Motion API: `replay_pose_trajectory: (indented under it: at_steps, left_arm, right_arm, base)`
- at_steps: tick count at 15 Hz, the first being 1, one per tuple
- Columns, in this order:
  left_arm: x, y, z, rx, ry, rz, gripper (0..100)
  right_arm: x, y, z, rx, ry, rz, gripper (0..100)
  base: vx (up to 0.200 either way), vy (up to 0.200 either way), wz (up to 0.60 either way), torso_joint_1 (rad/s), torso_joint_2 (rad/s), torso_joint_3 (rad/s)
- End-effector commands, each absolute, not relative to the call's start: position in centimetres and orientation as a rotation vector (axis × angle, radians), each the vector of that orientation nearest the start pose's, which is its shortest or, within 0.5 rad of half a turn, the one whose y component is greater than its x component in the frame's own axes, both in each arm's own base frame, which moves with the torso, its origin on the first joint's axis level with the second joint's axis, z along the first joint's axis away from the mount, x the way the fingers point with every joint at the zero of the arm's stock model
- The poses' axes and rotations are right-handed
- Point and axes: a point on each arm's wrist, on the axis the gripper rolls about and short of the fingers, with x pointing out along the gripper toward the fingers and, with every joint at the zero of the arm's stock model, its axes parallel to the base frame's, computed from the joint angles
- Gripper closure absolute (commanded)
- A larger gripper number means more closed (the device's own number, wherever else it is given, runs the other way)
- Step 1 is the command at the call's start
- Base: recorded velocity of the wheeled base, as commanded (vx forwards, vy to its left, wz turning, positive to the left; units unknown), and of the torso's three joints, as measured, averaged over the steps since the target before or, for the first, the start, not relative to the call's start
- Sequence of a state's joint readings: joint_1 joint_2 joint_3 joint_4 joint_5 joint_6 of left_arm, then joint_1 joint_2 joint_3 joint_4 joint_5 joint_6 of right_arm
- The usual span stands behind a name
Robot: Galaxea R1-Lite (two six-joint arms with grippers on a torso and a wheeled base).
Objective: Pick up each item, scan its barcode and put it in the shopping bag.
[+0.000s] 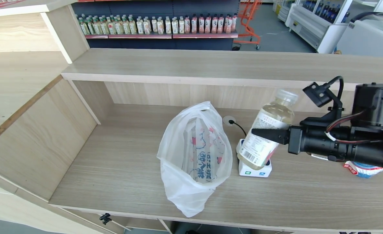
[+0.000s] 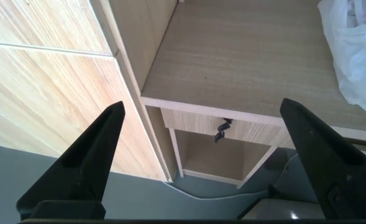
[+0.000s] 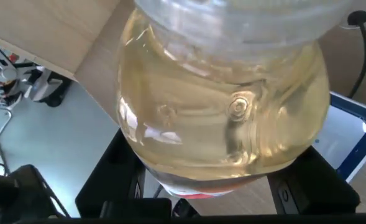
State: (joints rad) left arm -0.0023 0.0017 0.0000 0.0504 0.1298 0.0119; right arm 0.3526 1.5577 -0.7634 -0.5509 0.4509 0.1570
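Pale wood counter (image 1: pixel 120 169) runs under a raised ledge, with a white plastic bag (image 1: pixel 194 156) standing open near its middle. Inside the bag lies a pack (image 1: pixel 204 152) printed in red and blue.

Just right of the bag sits the scanner (image 1: pixel 254 169), a small white box with a black cable (image 1: pixel 240 127) leading to a hole on the far side of the counter. The bottle (image 1: pixel 269 130) hangs over the scanner, tilted, with its cap up and to the far right and its base low at the scanner's top. Whether base and scanner touch, I cannot tell. The bottle is clear plastic holding pale yellow liquid, and its white label carries a barcode near the base.

The right gripper (image 1: pixel 262 136) comes in from the right and is clamped on the bottle's middle, one black finger lying across the label. In the right wrist view the bottle (image 3: pixel 226 124) sits close between the jaws, with the scanner (image 3: pixel 347 134) behind it.

A packet (image 1: pixel 362 169) in red, white and blue lies on the counter at the right, partly under the right arm.

The left gripper (image 2: pixel 202 106) is off the counter's near left corner, above the floor, its fingers (image 2: pixel 83 168) spread wide and holding nothing. A key (image 2: pixel 222 129) sticks in the drawer front below the counter's near edge.
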Motion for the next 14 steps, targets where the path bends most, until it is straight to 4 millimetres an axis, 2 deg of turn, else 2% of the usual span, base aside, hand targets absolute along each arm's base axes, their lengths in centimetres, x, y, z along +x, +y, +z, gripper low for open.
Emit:
replay_pose_trajectory:
  at_steps: [1,6,8,10,14]
  left_arm:
    - [-2.3,0.3,7.0,0.016,0.053,0.129,0]
    - [-2.3,0.3,7.0,0.016,0.053,0.129,0]
    - [-2.3,0.3,7.0,0.016,0.053,0.129,0]
    - [-2.3,0.3,7.0,0.016,0.053,0.129,0]
    - [-2.3,0.3,7.0,0.016,0.053,0.129,0]
  right_arm:
    - [27.3,13.5,17.3,0.095,0.372,0.803,100]
    - [31.0,17.2,11.1,0.051,0.306,0.865,100]
    - [31.2,18.2,9.8,-0.007,0.286,0.895,100]
    - [31.8,19.5,7.6,-0.123,0.232,0.934,100]
    - [32.7,20.4,5.8,-0.237,0.129,0.953,100]
  base:
    - [0.000,0.000,0.00,0.000,0.00,0.000]
    - [0.000,0.000,0.00,0.000,0.00,0.000]
    - [0.000,0.000,0.00,0.000,0.00,0.000]
    - [0.000,0.000,0.00,0.000,0.00,0.000]
    - [0.000,0.000,0.00,0.000,0.00,0.000]
